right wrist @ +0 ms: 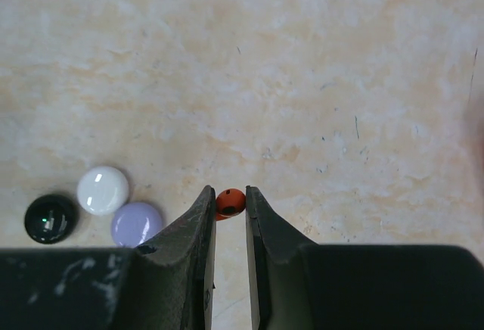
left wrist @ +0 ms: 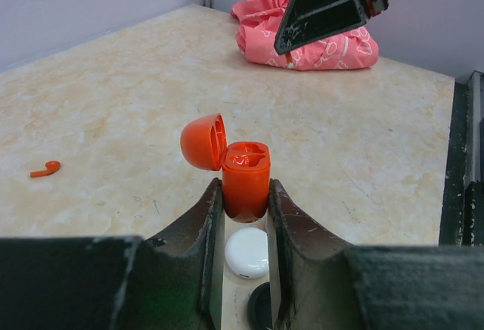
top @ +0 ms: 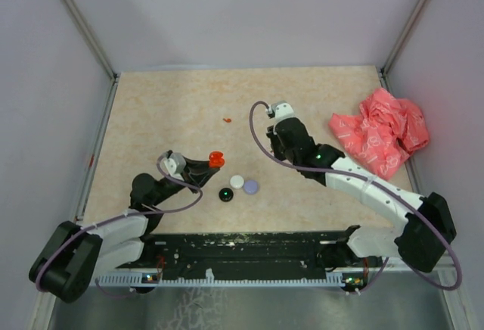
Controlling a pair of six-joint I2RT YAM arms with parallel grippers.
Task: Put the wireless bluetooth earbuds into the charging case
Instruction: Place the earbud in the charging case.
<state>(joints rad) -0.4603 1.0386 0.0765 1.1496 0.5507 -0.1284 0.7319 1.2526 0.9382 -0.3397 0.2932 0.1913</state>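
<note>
1. The orange earbud (right wrist: 230, 203) pinched in the right gripper (right wrist: 227, 198) looks feather-light, hard and glossy. I'd expect it to twist or squirt out if squeezed off-centre. The jaws are drawn almost together on its rounded head, which seems the sensible place to hold it, since that should leave the stem free to go in first.
2. From the left wrist view, a sliver of orange pokes out below the right claw's tips, well above the tabletop (top: 166, 103) and beyond the case.
3. The charging case (left wrist: 246, 171) looks like a small, stiff plastic shell, light enough to tip at a nudge. The left gripper (left wrist: 246, 192) clamps it upright by its lower body with the jaws narrow. That low hold leaves the mouth clear, and the lid (left wrist: 203, 141) hangs open off one side.
4. A second orange earbud (top: 227, 119) lies loose on the table, well apart from the case and farther back.
5. Both buds are tiny, stemmed and orange-red to match the case, and the held one shows dark spots on its head. The case's inside gleams red, but I cannot tell whether anything already sits in it.
6. A white disc (top: 237, 182), a lilac disc (top: 251, 187) and a black disc (top: 225, 194) cluster just beside the case. A crumpled pink bag (top: 378, 129) sits at the far right.
</note>
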